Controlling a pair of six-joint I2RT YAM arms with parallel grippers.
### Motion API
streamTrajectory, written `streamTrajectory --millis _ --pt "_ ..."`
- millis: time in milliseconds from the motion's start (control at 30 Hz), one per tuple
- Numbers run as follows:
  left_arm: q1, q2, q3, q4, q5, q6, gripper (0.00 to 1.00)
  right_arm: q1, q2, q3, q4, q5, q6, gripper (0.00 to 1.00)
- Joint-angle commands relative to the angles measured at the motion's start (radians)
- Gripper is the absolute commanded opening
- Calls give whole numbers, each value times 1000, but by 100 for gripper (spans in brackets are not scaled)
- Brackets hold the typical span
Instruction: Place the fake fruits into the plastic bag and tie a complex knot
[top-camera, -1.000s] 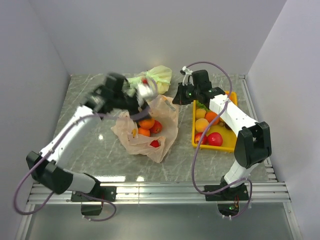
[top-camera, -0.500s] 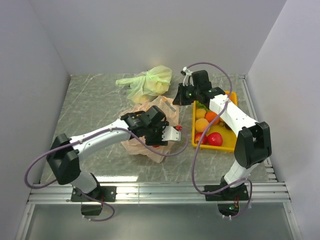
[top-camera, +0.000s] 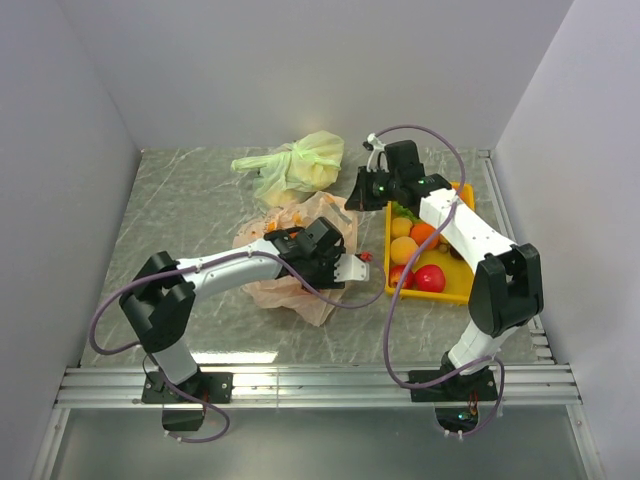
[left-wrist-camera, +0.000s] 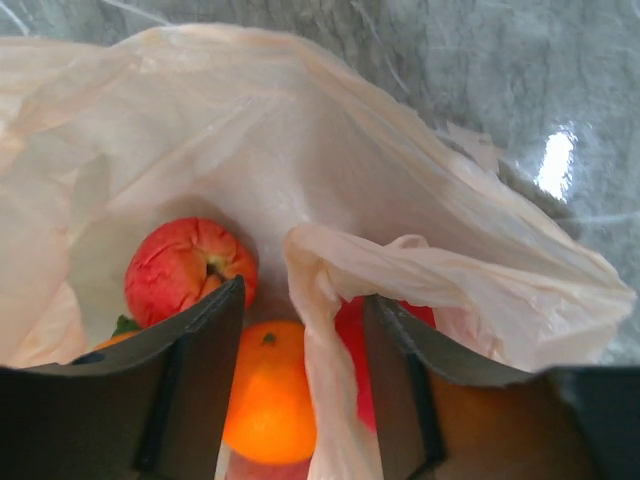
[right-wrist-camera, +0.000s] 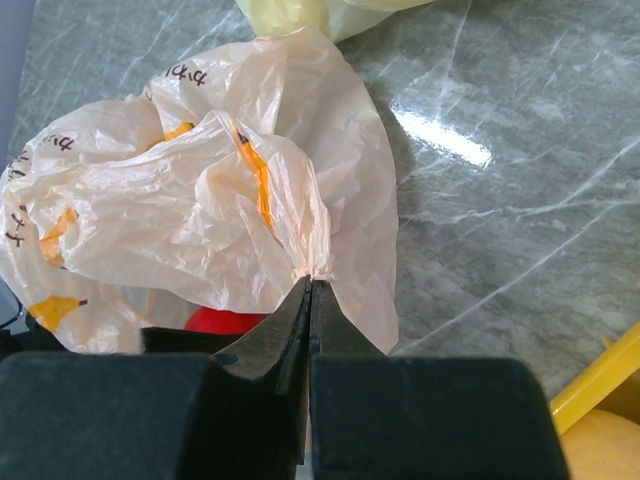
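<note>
While the right gripper (right-wrist-camera: 310, 285) holds the plastic bag (right-wrist-camera: 200, 210) rim pinched at mid-tabletop, the left gripper (left-wrist-camera: 302, 298), jaws half apart and gripping nothing, should nudge the sagging fold aside. Inside are one apple (left-wrist-camera: 185, 265), one orange (left-wrist-camera: 268, 395), part of another orange fruit and one half-hidden red piece (left-wrist-camera: 352, 330). At least six fake fruits (top-camera: 430, 278) sit in the tray (top-camera: 440, 297) by the right edge.

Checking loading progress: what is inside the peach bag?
A red apple, an orange, part of another orange fruit and another red fruit, partly behind a fold of the bag. Anything lower is covered by plastic.

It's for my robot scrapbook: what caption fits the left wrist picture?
Left gripper, jaws open, over the peach plastic bag with a red apple and an orange inside.
</note>
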Motion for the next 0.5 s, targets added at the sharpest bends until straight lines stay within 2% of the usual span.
streamTrajectory --millis 0,133,233,267,367,433,467 --pt "-2 6 -27 70 7 -31 54 -22 -61 2 12 -30 21 0" --pt "-2 1 -41 72 -2 -49 42 -32 -73 -2 15 -35 27 0" --pt "4 -34 -37 69 -3 -77 28 -43 -90 -7 18 -36 27 0" --pt "10 -49 -28 67 4 -94 18 -46 -99 -2 17 -38 27 0" --pt "94 -137 86 37 86 -202 0 -63 -122 22 8 -68 27 0" --pt "154 -218 145 20 148 -296 0 -72 -142 36 8 -105 43 0" --pt "192 -244 174 11 239 -328 1 -86 -171 42 30 -118 56 0"
